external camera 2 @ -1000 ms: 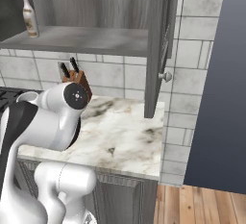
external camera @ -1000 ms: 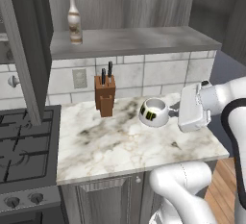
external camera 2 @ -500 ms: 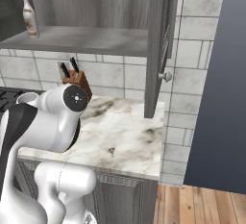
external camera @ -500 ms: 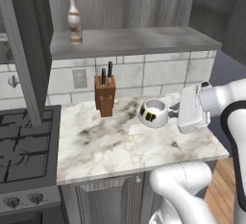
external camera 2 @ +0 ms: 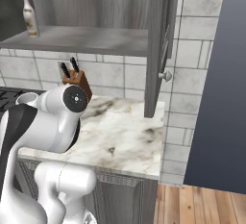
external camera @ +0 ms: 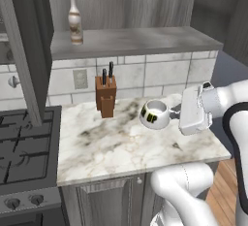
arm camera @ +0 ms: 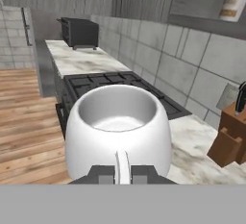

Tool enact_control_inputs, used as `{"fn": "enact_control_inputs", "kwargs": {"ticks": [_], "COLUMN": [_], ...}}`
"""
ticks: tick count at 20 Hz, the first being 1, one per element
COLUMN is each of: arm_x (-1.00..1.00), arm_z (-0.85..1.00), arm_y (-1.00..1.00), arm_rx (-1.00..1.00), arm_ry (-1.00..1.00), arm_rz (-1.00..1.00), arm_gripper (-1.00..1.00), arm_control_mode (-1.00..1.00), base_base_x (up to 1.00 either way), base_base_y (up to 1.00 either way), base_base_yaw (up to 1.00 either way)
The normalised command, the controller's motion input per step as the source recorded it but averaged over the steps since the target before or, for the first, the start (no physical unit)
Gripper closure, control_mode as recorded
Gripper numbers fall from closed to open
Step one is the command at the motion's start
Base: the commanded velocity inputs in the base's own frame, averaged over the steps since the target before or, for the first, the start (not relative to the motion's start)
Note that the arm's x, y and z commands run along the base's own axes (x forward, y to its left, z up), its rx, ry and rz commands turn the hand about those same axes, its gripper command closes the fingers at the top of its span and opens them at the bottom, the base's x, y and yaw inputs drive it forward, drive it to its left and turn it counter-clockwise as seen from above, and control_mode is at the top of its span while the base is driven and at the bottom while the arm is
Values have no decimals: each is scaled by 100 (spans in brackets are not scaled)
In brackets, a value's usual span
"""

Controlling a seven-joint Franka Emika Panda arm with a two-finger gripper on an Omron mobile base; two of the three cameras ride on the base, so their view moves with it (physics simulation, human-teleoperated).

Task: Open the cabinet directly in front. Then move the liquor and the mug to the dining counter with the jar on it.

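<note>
Hanging open above the gripper (arm camera: 122, 171), one dark grey wood-grain wall cabinet (external camera: 126, 36) shows two swung-out doors and a single shelf. Below the gripper lies one white marble worktop with grey-brown veins (external camera: 126, 145). One brown wooden knife block (external camera: 105, 99) stands beyond the gripper against the tiles. One slim cream liquor bottle (external camera: 74, 20), its brown label band unreadable, stands on the shelf, up and far from the gripper. The gripper's fingers pinch the handle of one round white mug (external camera: 154, 114), its dark yellow-green mark illegible, held just above the worktop.

Marble worktop (external camera: 121, 147): knife block (external camera: 105, 97) upright near backsplash. Cabinet shelf (external camera: 135, 41): liquor (external camera: 74, 20) upright, left end.
</note>
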Motion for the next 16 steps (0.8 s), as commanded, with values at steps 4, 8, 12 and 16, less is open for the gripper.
{"fn": "enact_control_inputs", "kwargs": {"ticks": [4,8,12,16], "arm_x": [0,0,0,0], "arm_z": [0,0,0,0], "arm_y": [0,0,0,0], "arm_rx": [0,0,0,0], "arm_ry": [0,0,0,0], "arm_rz": [0,0,0,0], "arm_gripper": [100,100,100,100], "arm_control_mode": [100,100,100,100], "base_base_x": [-27,-42,-26,-1], "base_base_y": [0,0,0,0], "base_base_yaw": [4,45,82,98]}}
